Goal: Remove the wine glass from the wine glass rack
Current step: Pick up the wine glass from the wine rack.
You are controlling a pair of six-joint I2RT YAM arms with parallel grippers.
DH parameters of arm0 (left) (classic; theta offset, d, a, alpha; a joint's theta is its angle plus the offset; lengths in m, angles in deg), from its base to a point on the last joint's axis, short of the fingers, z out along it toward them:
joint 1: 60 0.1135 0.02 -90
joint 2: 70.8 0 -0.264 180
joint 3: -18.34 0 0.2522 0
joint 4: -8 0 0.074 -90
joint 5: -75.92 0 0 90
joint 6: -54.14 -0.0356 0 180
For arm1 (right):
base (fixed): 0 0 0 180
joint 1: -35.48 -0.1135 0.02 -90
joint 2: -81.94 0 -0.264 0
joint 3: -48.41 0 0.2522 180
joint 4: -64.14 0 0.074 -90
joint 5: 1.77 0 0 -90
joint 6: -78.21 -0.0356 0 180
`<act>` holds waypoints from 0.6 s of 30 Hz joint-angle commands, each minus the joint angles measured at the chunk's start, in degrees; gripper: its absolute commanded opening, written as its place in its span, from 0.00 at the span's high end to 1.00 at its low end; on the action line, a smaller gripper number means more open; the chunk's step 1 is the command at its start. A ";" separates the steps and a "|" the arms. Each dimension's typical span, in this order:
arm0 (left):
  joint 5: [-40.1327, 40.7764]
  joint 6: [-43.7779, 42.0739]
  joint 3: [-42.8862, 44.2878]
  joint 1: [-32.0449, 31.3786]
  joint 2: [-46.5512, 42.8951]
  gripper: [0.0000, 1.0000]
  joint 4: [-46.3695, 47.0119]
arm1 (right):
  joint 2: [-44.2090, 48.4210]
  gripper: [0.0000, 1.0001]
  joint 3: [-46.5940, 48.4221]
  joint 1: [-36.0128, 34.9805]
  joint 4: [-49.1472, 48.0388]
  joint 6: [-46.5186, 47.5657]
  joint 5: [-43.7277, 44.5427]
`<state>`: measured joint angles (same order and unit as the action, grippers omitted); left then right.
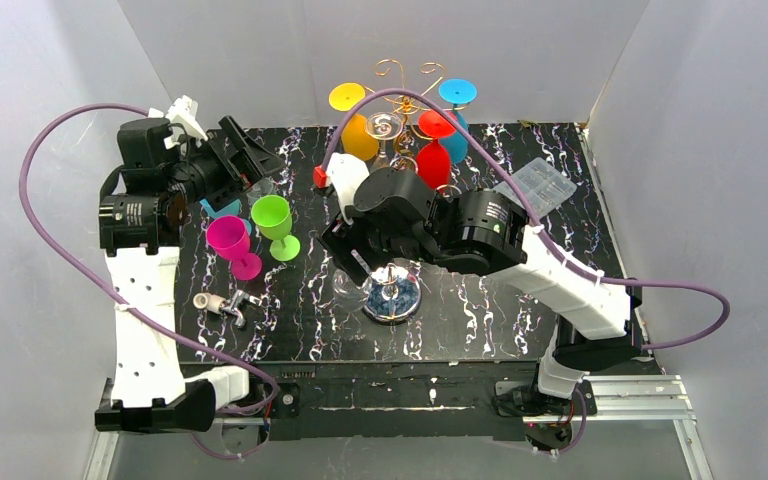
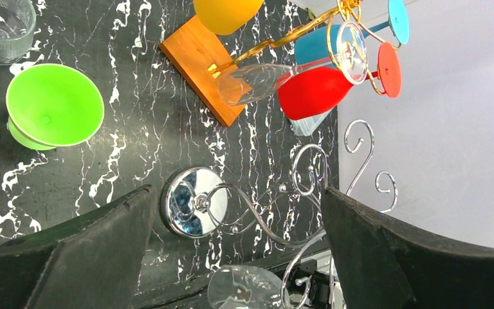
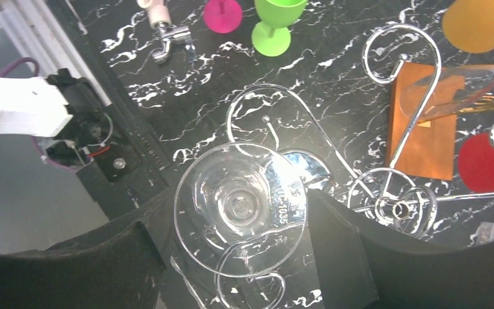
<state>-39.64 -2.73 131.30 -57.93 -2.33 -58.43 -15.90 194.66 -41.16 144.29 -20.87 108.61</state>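
The right gripper (image 3: 235, 222) has its two dark fingers (image 3: 354, 257) apart, one on each side of a clear wine glass (image 3: 240, 206). Its wrist camera looks straight along the glass, whose round foot fills the gap between the fingers. I cannot tell whether the pads press the glass or only flank it. The glass hangs on the chrome wine glass rack (image 1: 392, 293), with a curled silver arm crossing in front of it, right at the fingertips. The rack's round mirror-like base sits on the black marbled tabletop (image 1: 300, 320), just beyond and below the right fingers.

Further out from the right gripper lies an orange wooden block (image 3: 421, 129). A red goblet (image 3: 489, 161) hangs upside down past it.

The left gripper (image 1: 260, 158) is spread wide with nothing between its fingers (image 2: 77, 257). It hovers off to the left of the right gripper, well apart from the clear glass. A green goblet (image 1: 273, 220) and a pink goblet (image 1: 230, 240) stand upright on the tabletop just below the left gripper. In its wrist view the chrome base shows through the open gap between the fingers.
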 commanded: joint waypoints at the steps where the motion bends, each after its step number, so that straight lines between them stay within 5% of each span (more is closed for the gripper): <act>1: -0.53 -0.31 -1.29 -0.22 -2.89 0.02 0.13 | 0.47 0.62 4.84 -0.35 -2.67 -1.18 -4.54; 11: 3.27 -5.59 -3.61 -1.17 -12.26 0.04 -0.01 | -1.71 0.62 7.03 -0.35 -7.02 -2.38 -5.68; 18: -1.10 -9.93 -7.62 -3.76 -20.05 0.07 2.18 | -1.40 0.62 6.06 -0.35 -8.23 -3.07 -5.01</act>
<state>-37.61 -8.46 125.71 -59.68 -19.43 -57.84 -18.31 199.31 -41.16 141.16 -22.60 103.23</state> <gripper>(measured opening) 0.937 0.765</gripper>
